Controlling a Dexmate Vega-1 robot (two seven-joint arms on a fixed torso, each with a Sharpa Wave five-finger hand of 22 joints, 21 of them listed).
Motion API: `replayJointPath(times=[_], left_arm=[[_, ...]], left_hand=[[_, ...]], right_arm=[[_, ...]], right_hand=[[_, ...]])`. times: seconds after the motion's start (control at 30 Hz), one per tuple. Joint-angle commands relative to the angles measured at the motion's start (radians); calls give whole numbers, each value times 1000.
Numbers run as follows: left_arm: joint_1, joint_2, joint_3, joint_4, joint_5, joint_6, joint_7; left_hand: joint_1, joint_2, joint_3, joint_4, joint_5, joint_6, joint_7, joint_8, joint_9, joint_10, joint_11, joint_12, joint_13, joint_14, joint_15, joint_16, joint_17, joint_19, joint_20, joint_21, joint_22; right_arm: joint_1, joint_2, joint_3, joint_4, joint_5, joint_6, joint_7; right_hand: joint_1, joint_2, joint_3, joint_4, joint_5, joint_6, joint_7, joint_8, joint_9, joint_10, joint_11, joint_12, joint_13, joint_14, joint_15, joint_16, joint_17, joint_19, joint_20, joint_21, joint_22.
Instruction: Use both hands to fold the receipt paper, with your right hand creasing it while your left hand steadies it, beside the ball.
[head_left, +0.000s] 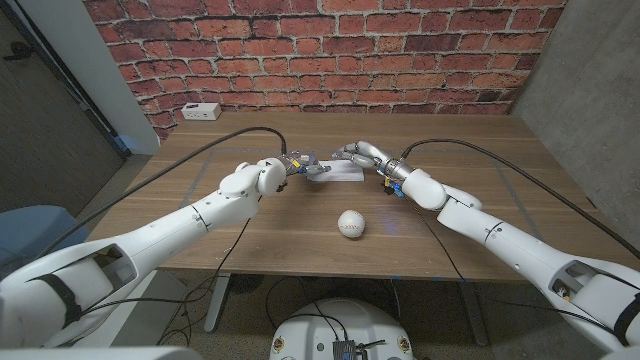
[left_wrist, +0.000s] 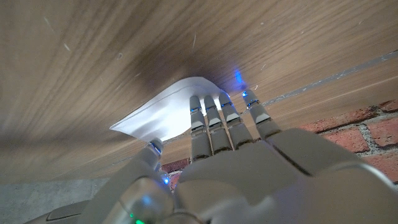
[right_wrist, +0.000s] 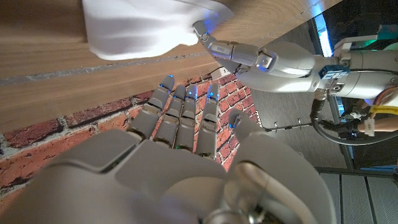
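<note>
The white receipt paper (head_left: 336, 176) lies on the wooden table (head_left: 250, 235) between my two hands, one side curled up off the wood. My left hand (head_left: 300, 165) reaches it from the left. Its straight fingers (left_wrist: 214, 115) touch the raised edge of the paper (left_wrist: 155, 115), with the thumb just beside that edge. My right hand (head_left: 355, 155) hovers at the paper's far right side with its fingers (right_wrist: 180, 115) spread and nothing in them, short of the paper (right_wrist: 137, 28). The left hand's fingertips (right_wrist: 214, 43) meet the paper's corner. The white ball (head_left: 350, 223) sits nearer the front edge.
A small white box (head_left: 201, 111) stands at the table's back left corner by the brick wall (head_left: 330, 50). Black cables (head_left: 215, 143) trail over the table behind both arms. Bare wood stretches left and right of the ball.
</note>
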Motion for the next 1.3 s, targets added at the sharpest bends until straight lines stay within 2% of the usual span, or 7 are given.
replayJointPath(times=[0.03,0.23,0.5,0.8,1.03,1.2,1.3], left_arm=[[38,18,-37,-26,-4,-56,82],[40,19,-33,-37,28,-37,78],[36,11,-28,-37,53,-17,57],[15,-8,-9,-25,70,31,-9],[-1,-21,4,-14,73,46,-37],[-9,-29,12,-11,75,62,-53],[-13,-32,17,-11,75,70,-61]], left_hand=[[13,46,11,0,6,17,3,8,2,17,0,9,3,1,0,0,5,-4,8,-3,3],[15,45,14,-1,6,6,-12,2,2,15,2,8,4,5,0,1,6,-4,12,-4,3],[18,31,14,-7,3,-12,3,-7,2,18,-3,9,5,4,8,0,6,1,7,-4,5],[15,11,9,-11,0,20,25,3,2,55,-27,20,4,22,-33,4,5,19,1,1,6],[14,-4,4,-14,-1,22,21,1,0,58,-31,19,3,23,-44,2,3,29,-8,3,6],[12,-10,1,-15,-1,15,16,-3,0,49,-37,13,3,22,-47,0,3,31,-11,3,6],[10,-14,-1,-15,0,6,11,-7,-1,46,-39,11,2,19,-50,-2,2,31,-13,3,6]], right_arm=[[24,23,-13,49,-138,20,-136],[31,17,-28,54,-190,-14,-165],[36,12,-40,55,-232,-49,-209],[31,-10,-37,70,-270,-70,-288],[35,-38,-43,87,-266,-44,-278],[36,-56,-54,91,-265,-36,-244],[37,-66,-60,90,-258,-27,-213]], right_hand=[[-59,-21,-31,46,-3,74,17,12,0,54,3,12,3,14,-7,5,9,-1,-3,1,4],[-107,-30,-53,77,3,182,31,24,-2,159,17,37,2,104,-10,26,1,67,1,26,4],[-137,-29,-66,98,5,173,44,2,-3,169,38,30,1,129,7,27,-1,90,-2,32,5],[-152,-25,-84,92,7,296,70,16,-3,287,67,61,3,236,3,74,28,155,2,56,10],[-157,-22,-94,87,7,412,109,31,-3,383,99,90,4,312,-6,104,48,187,-12,69,12],[-159,-19,-96,88,7,434,112,27,-3,400,100,93,4,342,-9,116,60,212,-17,79,14],[-158,-18,-97,85,8,410,96,9,-3,387,80,84,3,343,-11,120,72,219,-18,84,16]])
